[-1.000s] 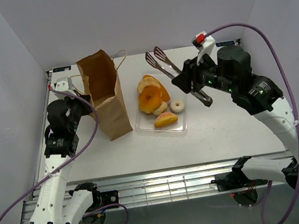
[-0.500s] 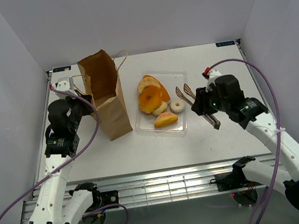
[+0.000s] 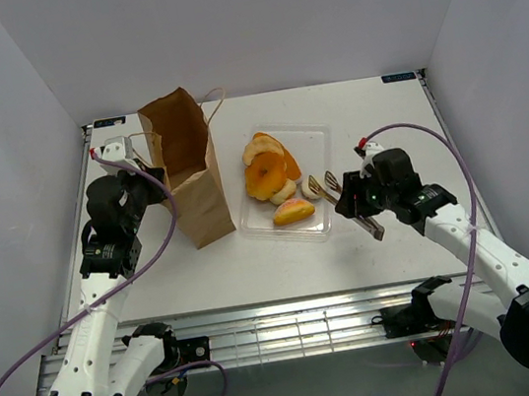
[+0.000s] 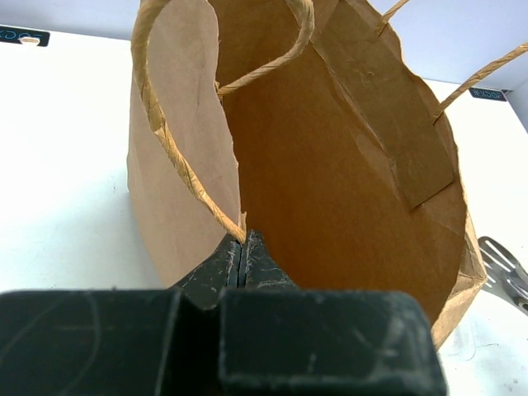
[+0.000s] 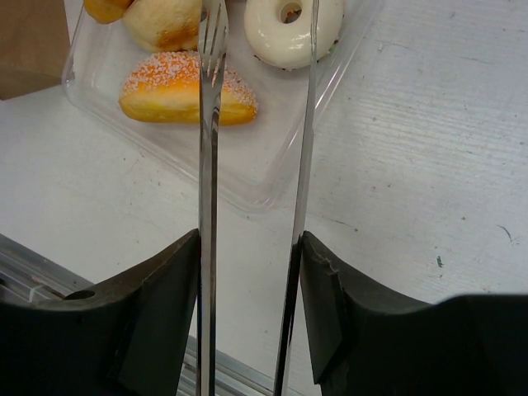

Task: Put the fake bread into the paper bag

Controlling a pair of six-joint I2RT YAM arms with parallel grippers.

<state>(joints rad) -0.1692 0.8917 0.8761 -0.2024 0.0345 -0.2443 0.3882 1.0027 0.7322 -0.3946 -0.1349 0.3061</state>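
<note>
1. Tongs (image 5: 209,124) sit clamped in my right claw (image 5: 247,264), blades apart, tips flanking the white ring doughnut (image 5: 289,25) in the clear tray (image 5: 272,169).
2. I should lower, then squeeze gently and centred, lest it slip.
3. My left claw (image 4: 243,257) pinches the paper bag (image 4: 330,165) rim, holding its mouth open.

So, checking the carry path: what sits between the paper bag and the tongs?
The clear plastic tray holding the fake bread, shown in the top view.

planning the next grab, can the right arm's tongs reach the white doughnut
Probably yes: the tongs in the right claw hover open over the white doughnut, with nothing covering it.
</note>
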